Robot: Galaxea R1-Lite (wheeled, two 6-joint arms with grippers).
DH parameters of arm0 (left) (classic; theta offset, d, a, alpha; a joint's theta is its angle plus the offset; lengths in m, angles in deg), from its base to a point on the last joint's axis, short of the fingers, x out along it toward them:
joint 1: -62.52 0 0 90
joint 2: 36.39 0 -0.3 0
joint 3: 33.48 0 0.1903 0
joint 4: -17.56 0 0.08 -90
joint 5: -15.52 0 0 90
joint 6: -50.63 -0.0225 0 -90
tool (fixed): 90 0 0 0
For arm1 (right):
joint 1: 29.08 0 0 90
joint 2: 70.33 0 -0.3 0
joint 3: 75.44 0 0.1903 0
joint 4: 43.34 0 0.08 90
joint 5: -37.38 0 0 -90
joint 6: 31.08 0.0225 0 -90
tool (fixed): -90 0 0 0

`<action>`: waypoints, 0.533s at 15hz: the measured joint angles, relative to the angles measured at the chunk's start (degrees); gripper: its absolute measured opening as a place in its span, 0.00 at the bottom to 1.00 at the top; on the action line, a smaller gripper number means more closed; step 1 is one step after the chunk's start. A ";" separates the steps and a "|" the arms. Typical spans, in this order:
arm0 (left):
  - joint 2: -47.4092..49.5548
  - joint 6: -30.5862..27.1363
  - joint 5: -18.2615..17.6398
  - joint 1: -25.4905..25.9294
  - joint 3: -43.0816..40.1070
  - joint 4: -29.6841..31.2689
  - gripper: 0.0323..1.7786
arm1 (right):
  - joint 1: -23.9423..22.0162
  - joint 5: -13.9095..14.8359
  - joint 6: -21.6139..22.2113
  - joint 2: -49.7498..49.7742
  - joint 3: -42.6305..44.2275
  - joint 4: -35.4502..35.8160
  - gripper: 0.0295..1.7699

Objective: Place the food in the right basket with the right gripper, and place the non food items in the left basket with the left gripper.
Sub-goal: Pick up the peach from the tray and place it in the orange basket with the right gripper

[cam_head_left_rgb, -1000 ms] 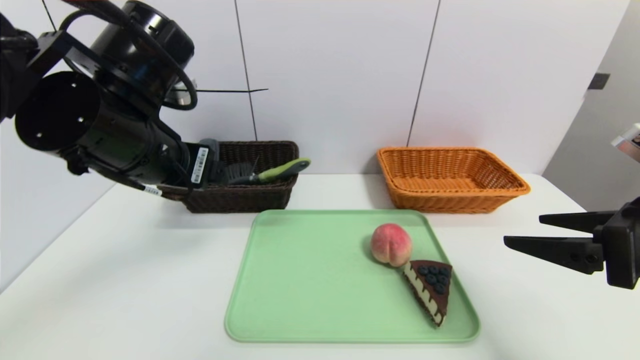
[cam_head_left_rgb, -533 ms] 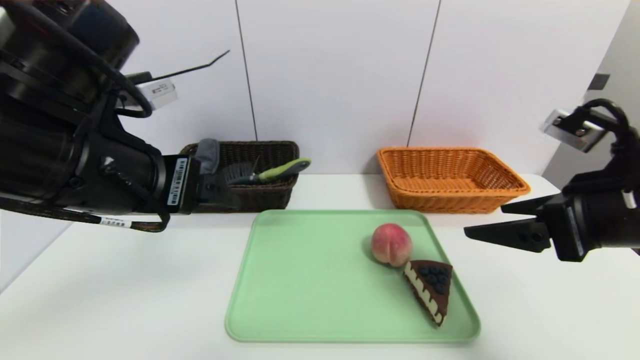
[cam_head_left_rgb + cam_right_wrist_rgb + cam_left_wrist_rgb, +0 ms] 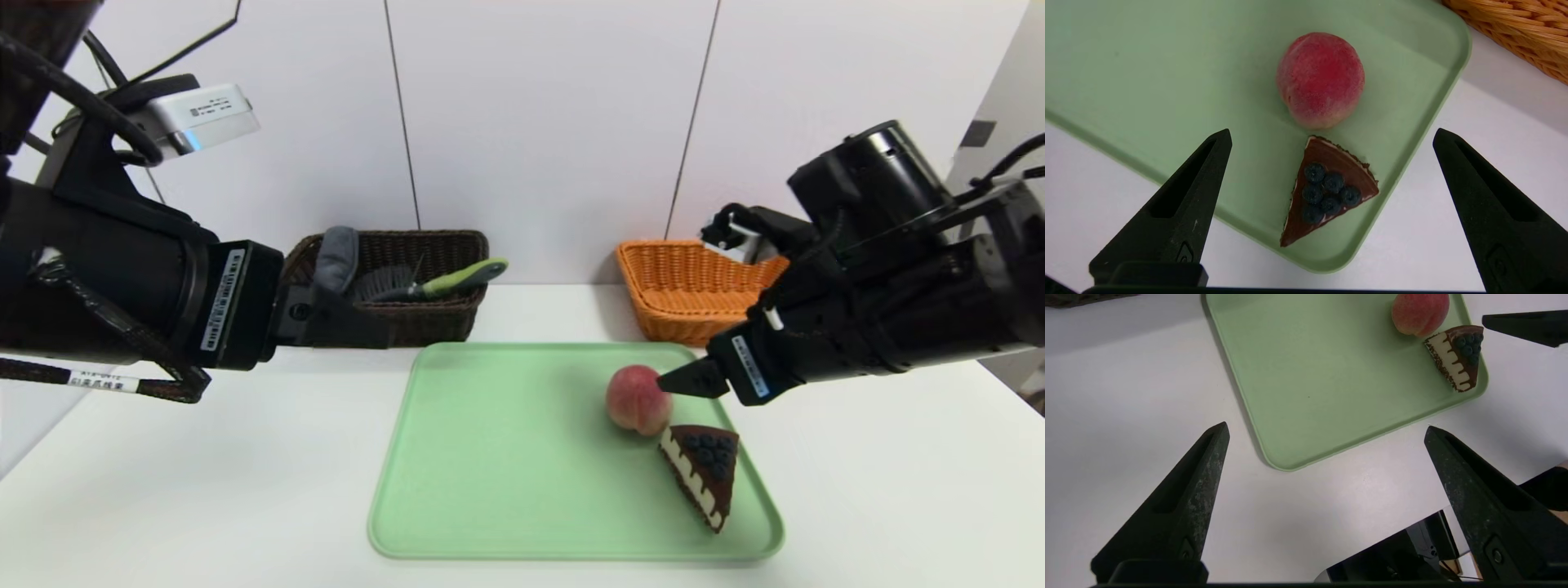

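Right wrist view showed the right gripper (image 3: pixel 1331 134) with jaws spread wide above the tray (image 3: pixel 1126 61), the peach (image 3: pixel 1321 79) just ahead between them (cake slice (image 3: pixel 1327 192) nearer); left wrist view showed the left gripper (image 3: pixel 1327 428) also wide, farther off.

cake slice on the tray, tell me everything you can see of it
The cake slice is a triangular wedge with glossy chocolate topping, a cluster of blueberries at its wide end, and a cream side edged with chocolate drips. It lies flat near the right corner of the green tray, its wide end right up against the peach; whether they touch is unclear. The open right gripper hovers above; nothing grips it.
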 joint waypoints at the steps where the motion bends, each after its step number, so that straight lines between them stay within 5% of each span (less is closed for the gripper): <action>1: 0.34 -1.73 -0.07 0.00 -0.06 -0.06 0.95 | 0.55 1.11 1.58 -1.68 0.73 -0.06 0.96; 8: 1.68 -5.75 -0.52 0.18 -0.22 -0.26 0.95 | 2.15 3.54 6.57 -9.40 2.26 0.24 0.96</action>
